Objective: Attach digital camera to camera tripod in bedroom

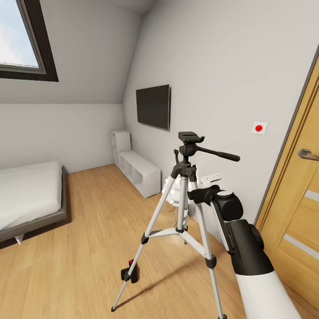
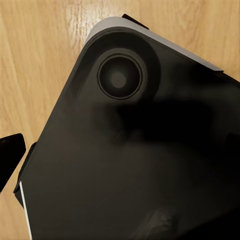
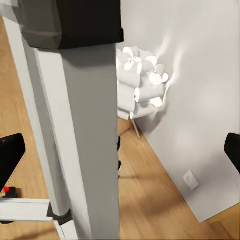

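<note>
The right gripper [image 3: 120, 150], fingers spread wide, straddles a camera tripod [image 1: 181, 208] leg; the left gripper's state is unclear.

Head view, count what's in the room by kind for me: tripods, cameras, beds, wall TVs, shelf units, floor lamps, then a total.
camera tripod: 1
digital camera on the floor by a tripod foot: 1
bed: 1
wall TV: 1
white shelf unit: 1
white petal floor lamp, mostly behind the tripod: 1
Total: 6
</note>
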You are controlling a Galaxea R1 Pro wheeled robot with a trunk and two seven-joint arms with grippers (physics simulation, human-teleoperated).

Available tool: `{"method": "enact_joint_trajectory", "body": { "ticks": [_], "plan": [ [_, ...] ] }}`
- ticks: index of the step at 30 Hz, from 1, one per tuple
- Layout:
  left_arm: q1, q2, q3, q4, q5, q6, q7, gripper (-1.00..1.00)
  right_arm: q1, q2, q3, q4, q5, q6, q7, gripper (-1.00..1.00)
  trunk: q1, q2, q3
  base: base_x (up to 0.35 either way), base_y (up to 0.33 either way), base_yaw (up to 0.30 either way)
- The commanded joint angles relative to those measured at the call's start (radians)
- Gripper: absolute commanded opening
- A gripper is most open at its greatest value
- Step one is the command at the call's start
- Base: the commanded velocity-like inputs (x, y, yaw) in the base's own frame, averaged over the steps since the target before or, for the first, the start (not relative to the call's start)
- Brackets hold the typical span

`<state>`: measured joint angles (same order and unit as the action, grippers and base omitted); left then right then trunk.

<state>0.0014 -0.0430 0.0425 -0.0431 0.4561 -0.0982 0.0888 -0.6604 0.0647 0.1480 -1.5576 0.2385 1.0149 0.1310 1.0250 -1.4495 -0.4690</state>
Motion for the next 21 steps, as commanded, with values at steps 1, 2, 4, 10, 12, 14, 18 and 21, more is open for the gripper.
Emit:
{"method": "enact_joint_trajectory", "body": {
  "ticks": [1,2,4,10,12,14,18,21],
  "plan": [
    [0.0,0.0,0.004,-0.001,-0.002,-0.002,0.003,1.0,-0.001,0.001,0.001,0.001,0.013,0.01,0.004,1.0,0.0,-0.001,-0.001,0.0,0.0,0.0],
    [0.0,0.001,0.004,-0.001,-0.002,-0.002,0.003,1.0,-0.001,0.001,0.001,0.001,0.013,0.016,-0.002,1.0,0.0,-0.001,-0.001,0.0,0.0,0.0],
    [0.0,0.001,0.005,-0.001,-0.001,-0.002,0.003,1.0,-0.001,-0.001,0.003,0.002,0.014,0.027,-0.009,1.0,0.0,-0.001,-0.001,0.0,0.0,0.0],
    [0.0,0.002,0.005,-0.001,-0.001,-0.002,0.003,1.0,-0.001,-0.009,0.005,0.003,0.014,0.032,-0.015,1.0,0.0,-0.001,-0.001,0.0,0.0,0.0],
    [0.0,0.002,0.005,-0.001,-0.001,-0.002,0.003,1.0,-0.001,-0.01,0.005,0.002,0.013,0.032,-0.015,1.0,0.0,-0.001,-0.001,0.0,0.0,0.0],
    [0.0,0.002,0.005,-0.001,-0.001,-0.002,0.003,1.0,-0.001,-0.011,0.006,0.004,0.01,0.032,-0.015,1.0,0.0,-0.001,-0.001,0.0,0.0,0.0],
    [0.0,0.002,0.005,-0.001,-0.001,-0.002,0.003,1.0,-0.001,-0.01,0.007,0.007,0.006,0.032,-0.014,1.0,0.0,-0.001,-0.001,0.0,0.0,0.0],
    [0.0,0.002,0.005,-0.001,-0.001,-0.002,0.003,1.0,-0.001,-0.01,0.007,0.013,0.006,0.032,-0.013,1.0,0.0,-0.001,-0.001,0.0,0.0,0.0]
  ]
}}
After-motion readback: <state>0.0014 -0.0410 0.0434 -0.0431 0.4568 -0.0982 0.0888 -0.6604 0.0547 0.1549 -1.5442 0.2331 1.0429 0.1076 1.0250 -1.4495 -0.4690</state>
